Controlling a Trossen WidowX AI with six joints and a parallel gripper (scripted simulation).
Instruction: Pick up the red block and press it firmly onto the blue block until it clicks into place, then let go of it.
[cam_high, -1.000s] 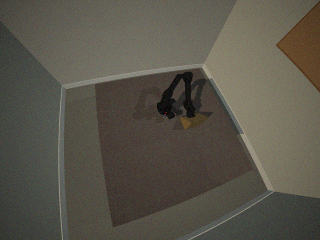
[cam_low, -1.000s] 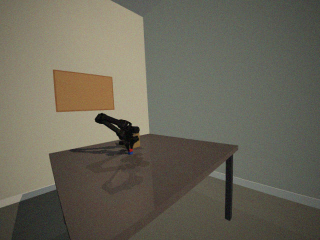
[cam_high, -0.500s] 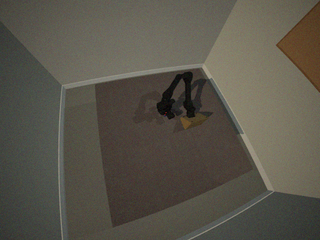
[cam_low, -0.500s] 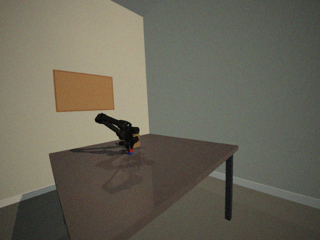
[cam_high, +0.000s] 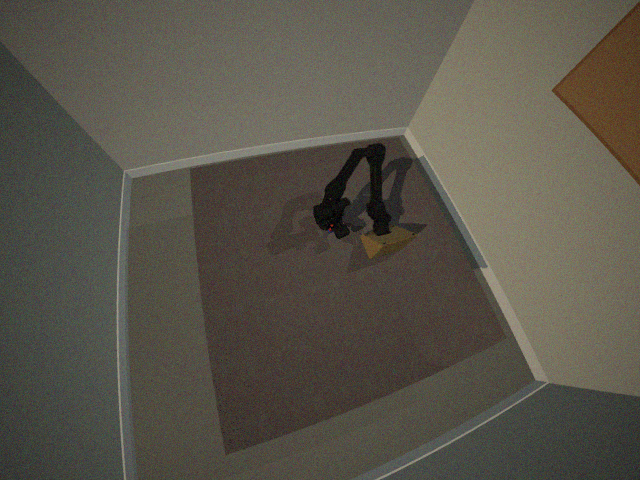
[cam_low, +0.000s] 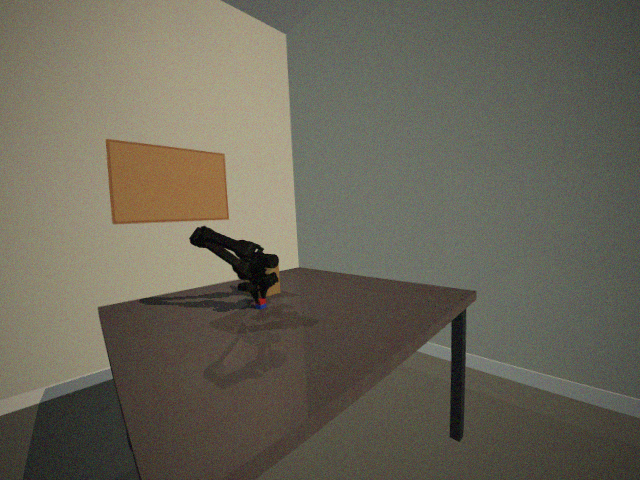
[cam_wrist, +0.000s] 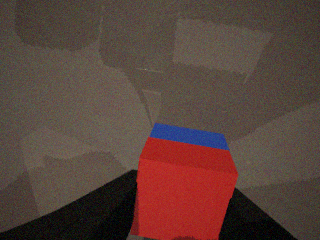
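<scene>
The red block (cam_low: 262, 301) (cam_wrist: 185, 197) is between the fingers of my gripper (cam_wrist: 180, 188). In the wrist view black fingers press on its left and right sides. The blue block (cam_low: 261, 306) (cam_wrist: 190, 136) is directly below the red one, and only a strip of it shows past the red block's far edge. No gap shows between the two blocks, and their edges look roughly lined up. The blue block rests on the table. Whether they are clicked together cannot be seen. In the top view only a speck of red shows under the gripper.
The arm's base stands on a yellowish wedge-shaped mount (cam_high: 397, 241) (cam_low: 275, 285) beside the blocks. The brown table (cam_high: 330, 351) (cam_low: 361, 310) carries shadows of the arm. An orange board (cam_high: 610, 93) (cam_low: 168, 183) hangs on the wall, away from the arm.
</scene>
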